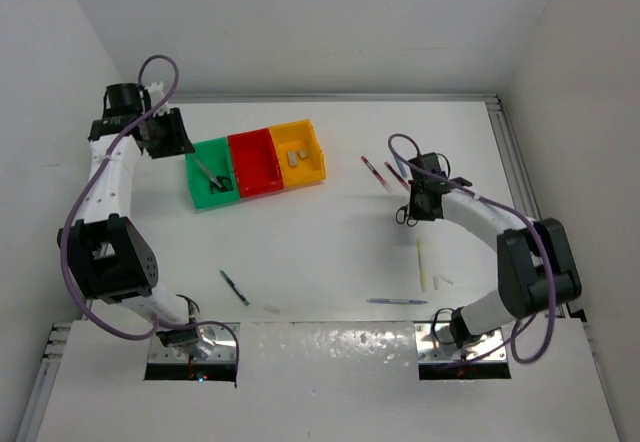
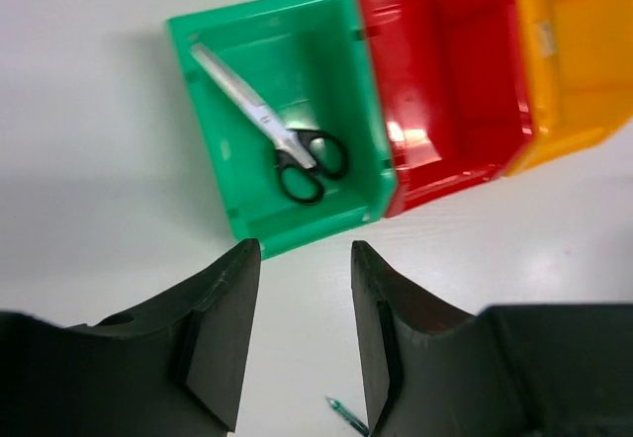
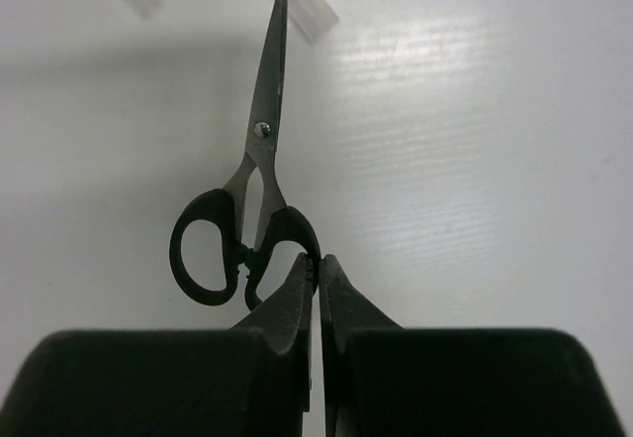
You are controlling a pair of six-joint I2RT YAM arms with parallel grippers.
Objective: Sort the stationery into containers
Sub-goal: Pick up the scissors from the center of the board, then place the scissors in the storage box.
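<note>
**A:** Where do the arms stand, reckoned from the bin row [image 1: 250,157]?

**B:** The left gripper [image 2: 305,249] hangs just left of its green bin [image 2: 297,61], jaws partly apart with nothing between them. The right gripper [image 3: 316,264] is well right of the row, jaws pressed together against a handle loop of the black-handled scissors [image 3: 259,160]. It has a grip.

**A:** And the smaller things?

**B:** A second pair of scissors [image 2: 282,135] lies inside the green bin. Eraser blocks [image 1: 297,154] sit in the yellow bin [image 1: 285,140].

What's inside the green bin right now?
One pair of black-handled scissors lies diagonally on the floor of the green bin. Nothing else shows; only the floor directly under the scissors is covered.
</note>
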